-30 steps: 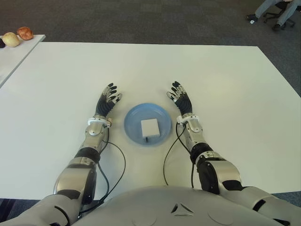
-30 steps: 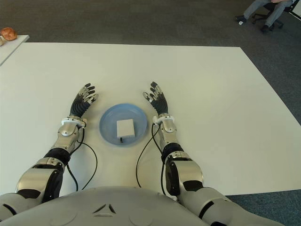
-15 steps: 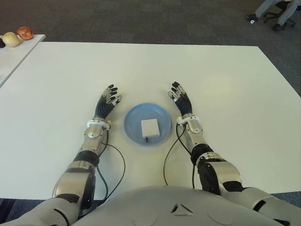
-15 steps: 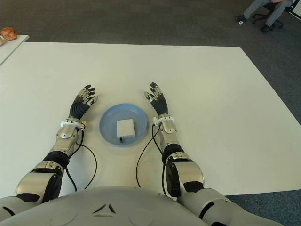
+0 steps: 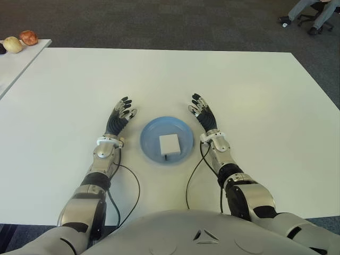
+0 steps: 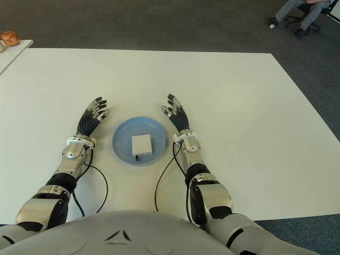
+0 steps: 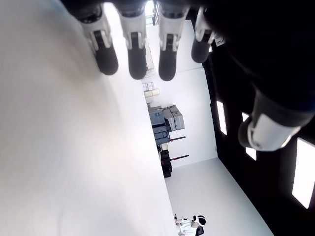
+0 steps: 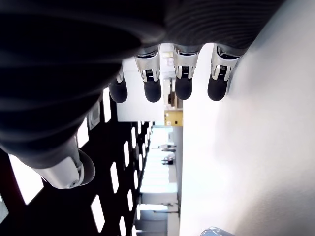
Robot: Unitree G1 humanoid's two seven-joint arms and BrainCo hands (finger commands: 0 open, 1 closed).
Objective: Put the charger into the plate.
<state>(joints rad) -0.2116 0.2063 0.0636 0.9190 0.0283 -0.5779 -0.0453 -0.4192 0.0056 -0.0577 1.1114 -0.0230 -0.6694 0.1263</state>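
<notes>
White and boxy, the charger (image 5: pixel 169 144) sits flat in the middle of the blue plate (image 5: pixel 150 134), with a small dark detail at its near edge that may be a port or prongs; the views do not settle which. The plate rests on the white counter (image 5: pixel 255 95), close in front of the robot. Judged from how things lie, the task looks already done.

Both hands flank the plate and hold nothing. The left hand (image 5: pixel 119 116) shows just to the plate's left, the right hand (image 5: pixel 202 113) just to its right, each with fingers (image 7: pixel 135 54) stretched out straight and apart from the thumb. The wrist views confirm empty palms, with the room beyond the fingertips.

Should the charger need taking up again, it looks like a small, rigid plastic block: probably light but dense for its size, with smooth faces that could slide under a loose pinch. It is stiff and unlikely to deform, so a firm hold across two opposite side faces seems safest, thumb on one and fingers on the other. The shallow rim of the plate leaves the sides exposed, though the plate itself looks light and might skid on the smooth counter if nudged.

Two pieces of fruit (image 5: pixel 20 40) lie on a separate table at the far left, close together.
</notes>
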